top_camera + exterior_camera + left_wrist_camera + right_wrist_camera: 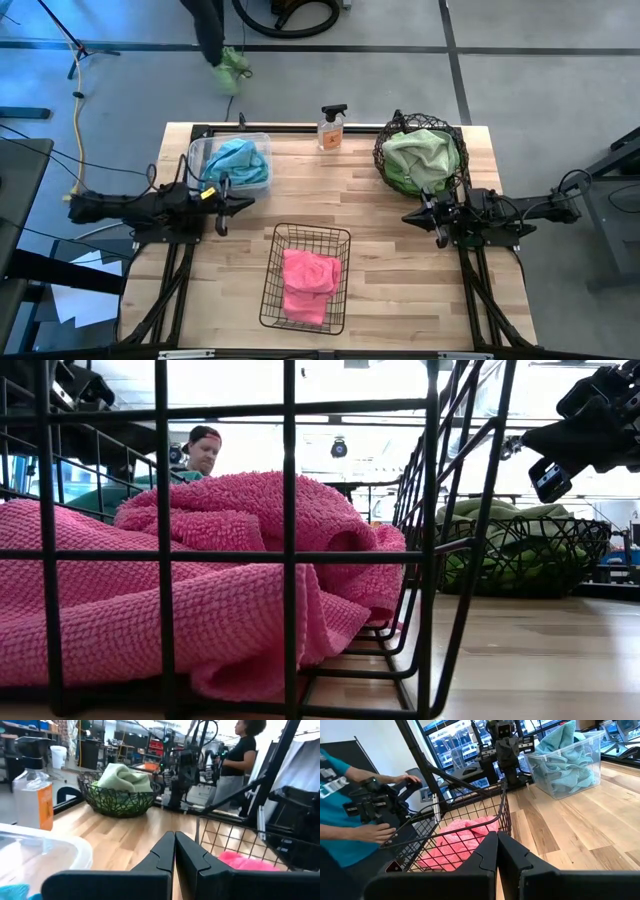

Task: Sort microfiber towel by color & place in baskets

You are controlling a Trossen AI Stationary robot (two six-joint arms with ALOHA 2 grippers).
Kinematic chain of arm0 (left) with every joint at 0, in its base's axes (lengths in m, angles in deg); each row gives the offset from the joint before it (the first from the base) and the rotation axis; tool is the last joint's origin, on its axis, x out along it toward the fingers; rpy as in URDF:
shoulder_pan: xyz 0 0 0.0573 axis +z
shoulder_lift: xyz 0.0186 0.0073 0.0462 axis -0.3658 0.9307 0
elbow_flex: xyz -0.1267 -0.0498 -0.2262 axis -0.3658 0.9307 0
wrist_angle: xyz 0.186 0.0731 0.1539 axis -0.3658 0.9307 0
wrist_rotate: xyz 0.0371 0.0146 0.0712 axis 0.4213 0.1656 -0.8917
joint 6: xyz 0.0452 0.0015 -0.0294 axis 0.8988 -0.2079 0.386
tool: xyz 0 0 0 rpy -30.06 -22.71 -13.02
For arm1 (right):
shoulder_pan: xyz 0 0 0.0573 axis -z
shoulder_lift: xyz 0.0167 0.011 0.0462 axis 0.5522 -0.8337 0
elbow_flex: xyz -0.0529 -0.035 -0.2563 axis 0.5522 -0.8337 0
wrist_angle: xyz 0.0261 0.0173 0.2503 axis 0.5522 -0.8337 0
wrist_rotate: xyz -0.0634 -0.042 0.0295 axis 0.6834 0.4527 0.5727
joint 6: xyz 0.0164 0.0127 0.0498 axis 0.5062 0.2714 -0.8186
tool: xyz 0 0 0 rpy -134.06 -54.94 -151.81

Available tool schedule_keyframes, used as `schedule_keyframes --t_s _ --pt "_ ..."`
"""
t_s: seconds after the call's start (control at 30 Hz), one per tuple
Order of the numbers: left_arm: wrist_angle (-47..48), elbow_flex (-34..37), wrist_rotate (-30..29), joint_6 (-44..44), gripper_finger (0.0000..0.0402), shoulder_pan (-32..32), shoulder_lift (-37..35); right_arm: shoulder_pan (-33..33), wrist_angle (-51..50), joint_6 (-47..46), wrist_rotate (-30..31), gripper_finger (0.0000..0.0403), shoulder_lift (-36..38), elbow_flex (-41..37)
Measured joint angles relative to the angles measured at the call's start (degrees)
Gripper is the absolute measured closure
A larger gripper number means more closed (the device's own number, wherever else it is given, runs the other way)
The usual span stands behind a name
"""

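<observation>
Towels all sorted, nothing left to pick up.
Both grippers, left (238, 204) and right (412, 215), clenched empty; best parked clear of the baskets (340, 300).

You see two matte black jointed arms with black cables trailing from them; the left gripper (243, 203) and right gripper (408, 215) have angular wedge-shaped fingers.

Finding no readable text anywhere; showing only an orange label on the spray bottle (332, 128), its print too small to make out.
</observation>
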Motion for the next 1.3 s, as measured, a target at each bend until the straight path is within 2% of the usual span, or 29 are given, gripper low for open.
schedule_keyframes --t_s 0.17,0.37,0.5,1.3 --pt "5.6 0.0 2.5 0.8 0.0401 0.9 -5.9 0.0 0.0 0.0 0.0 0.0402 0.0 0.0" --pt "5.8 0.0 5.8 0.7 0.0401 0.9 -5.8 0.0 0.0 0.0 0.0 0.0402 0.0 0.0" --pt "3.5 0.0 5.7 0.0 0.0401 0.9 -5.0 0.0 0.0 0.0 0.0 0.0402 0.0 0.0" --pt "3.9 0.0 5.5 0.1 0.0401 0.9 -4.6 0.0 0.0 0.0 0.0 0.0402 0.0 0.0"
